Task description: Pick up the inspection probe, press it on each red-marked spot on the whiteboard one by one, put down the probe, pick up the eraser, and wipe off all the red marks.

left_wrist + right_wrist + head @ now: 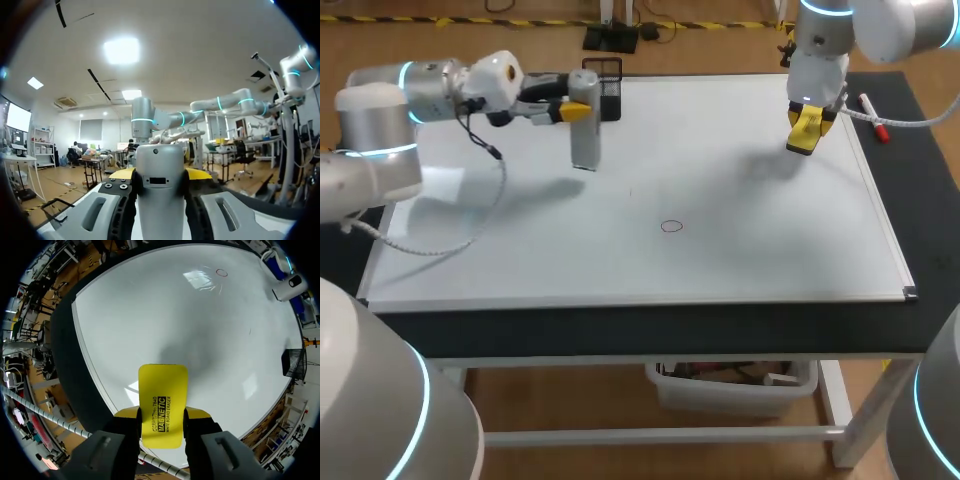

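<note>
The grey cylindrical metal inspection probe (pixel 585 135) stands upright, its long axis vertical and crosswise to the fingers that hold it. Its lower end points down at the white rectangular whiteboard (pixel 740 250). Whether that end touches the board cannot be told. The left hand (pixel 577 112) comes in level from the left and pinches the probe between its two yellow tips, about midway along the body. In the left wrist view the probe's rounded top rises just above the fingers. The probe is over the far left part of the board.

The flat yellow rectangular eraser (pixel 163 385) is pinched in the right hand (pixel 162 415), over the far right part of the board and clear of it. Its long axis runs along the fingers, and its free end points down at the board.

A small red-outlined oval mark (pixel 671 226) lies near the middle of the board, well apart from both hands.

A black wire-mesh holder (pixel 607 82) stands at the far edge of the board, just behind the probe. What it holds cannot be made out. A red-capped marker pen (pixel 873 117) lies on the black surface (pixel 620 330) to the right of the board, near the right hand.
</note>
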Robot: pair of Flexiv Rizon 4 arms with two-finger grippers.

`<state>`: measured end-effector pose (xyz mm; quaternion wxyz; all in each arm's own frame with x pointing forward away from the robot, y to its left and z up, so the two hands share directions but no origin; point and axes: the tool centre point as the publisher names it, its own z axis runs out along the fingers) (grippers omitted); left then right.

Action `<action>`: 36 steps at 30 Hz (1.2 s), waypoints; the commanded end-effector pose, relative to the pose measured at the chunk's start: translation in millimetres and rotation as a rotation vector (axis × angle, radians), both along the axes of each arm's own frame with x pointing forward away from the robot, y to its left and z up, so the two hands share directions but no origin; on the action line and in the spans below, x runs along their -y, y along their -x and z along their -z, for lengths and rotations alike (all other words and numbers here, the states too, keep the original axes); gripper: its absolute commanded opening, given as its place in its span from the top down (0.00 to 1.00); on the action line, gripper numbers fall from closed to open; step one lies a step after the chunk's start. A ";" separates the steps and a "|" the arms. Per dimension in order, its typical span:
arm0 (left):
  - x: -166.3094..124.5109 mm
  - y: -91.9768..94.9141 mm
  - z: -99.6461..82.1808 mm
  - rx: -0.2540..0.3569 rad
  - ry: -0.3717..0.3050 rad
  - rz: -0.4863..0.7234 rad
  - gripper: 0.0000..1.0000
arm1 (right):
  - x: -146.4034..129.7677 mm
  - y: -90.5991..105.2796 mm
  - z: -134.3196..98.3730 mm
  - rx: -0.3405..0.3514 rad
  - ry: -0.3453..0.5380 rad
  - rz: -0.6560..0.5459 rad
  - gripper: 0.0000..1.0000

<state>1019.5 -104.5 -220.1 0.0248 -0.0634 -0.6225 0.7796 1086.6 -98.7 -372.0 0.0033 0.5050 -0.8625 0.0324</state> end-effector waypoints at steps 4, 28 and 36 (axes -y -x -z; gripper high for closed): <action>-39.4 -4.4 -3.3 -0.032 -0.008 -0.146 1.00 | 0.4 -0.4 -1.2 -0.001 0.003 -0.001 1.00; -120.1 -29.2 -1.9 -0.058 0.039 -0.338 1.00 | 0.4 -0.4 -1.2 -0.001 0.003 -0.001 1.00; -124.7 -30.0 -2.7 -0.060 0.040 -0.343 1.00 | 0.4 -0.4 -1.2 -0.001 0.003 -0.001 1.00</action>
